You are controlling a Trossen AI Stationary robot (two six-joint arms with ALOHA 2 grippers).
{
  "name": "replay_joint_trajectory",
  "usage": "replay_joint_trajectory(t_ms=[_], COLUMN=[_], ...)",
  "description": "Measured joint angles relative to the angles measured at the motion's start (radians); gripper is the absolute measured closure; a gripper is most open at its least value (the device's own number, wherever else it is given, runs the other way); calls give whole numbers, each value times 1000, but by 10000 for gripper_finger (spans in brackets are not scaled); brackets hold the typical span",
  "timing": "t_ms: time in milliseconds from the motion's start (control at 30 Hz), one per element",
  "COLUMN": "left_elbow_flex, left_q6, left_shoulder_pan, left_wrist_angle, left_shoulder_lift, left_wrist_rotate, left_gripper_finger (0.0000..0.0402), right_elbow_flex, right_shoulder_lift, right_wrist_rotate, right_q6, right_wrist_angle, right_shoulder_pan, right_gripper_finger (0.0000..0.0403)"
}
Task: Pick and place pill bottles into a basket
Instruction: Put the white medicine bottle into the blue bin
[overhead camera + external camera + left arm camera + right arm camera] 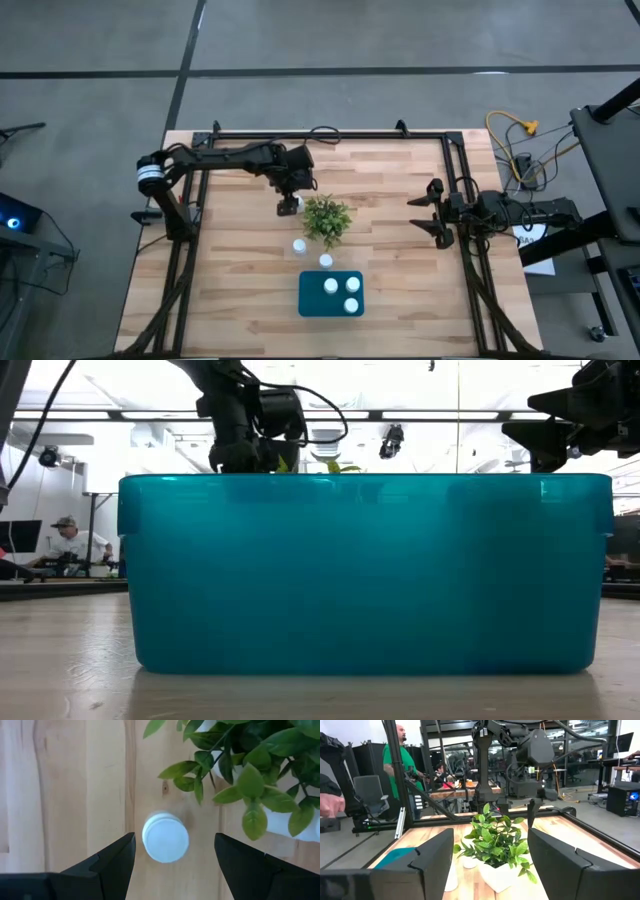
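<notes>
My left gripper (290,206) is open, pointing down over a white pill bottle (165,840) that stands upright on the table just left of the plant; its fingers stand on either side of the bottle, apart from it. Two more bottles (298,246) (325,261) stand on the table between the plant and the teal basket (331,293). Three bottles (344,291) stand in the basket. My right gripper (432,210) is open and empty at the table's right side, level with the plant. The basket's wall (365,570) fills the low view.
A green leafy plant (327,218) in a white pot stands mid-table, right beside my left gripper, its leaves (240,775) close to one finger. A dark frame runs round the table's edges. People show in the room beyond the table (402,755).
</notes>
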Motion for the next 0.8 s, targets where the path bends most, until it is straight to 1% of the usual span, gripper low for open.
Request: replay_joint_trajectory(t_ms=[200, 467, 567, 800], left_elbow_flex=[-5, -36, -53, -67], left_q6=[8, 15, 9, -3], left_shoulder_pan=[6, 6, 6, 6], left_wrist_angle=[2, 31, 46, 81], left_shoulder_lift=[28, 27, 26, 26], left_wrist_rotate=[0, 5, 27, 29], left_gripper_finger=[148, 148, 148, 148], right_elbow_flex=[0, 0, 0, 0], right_shoulder_lift=[0, 0, 0, 0], right_wrist_rotate=[0, 0, 0, 0], right_q6=[0, 0, 0, 0], right_wrist_angle=[0, 0, 0, 0], right_shoulder_pan=[0, 0, 0, 0], right_gripper_finger=[157, 152, 153, 155])
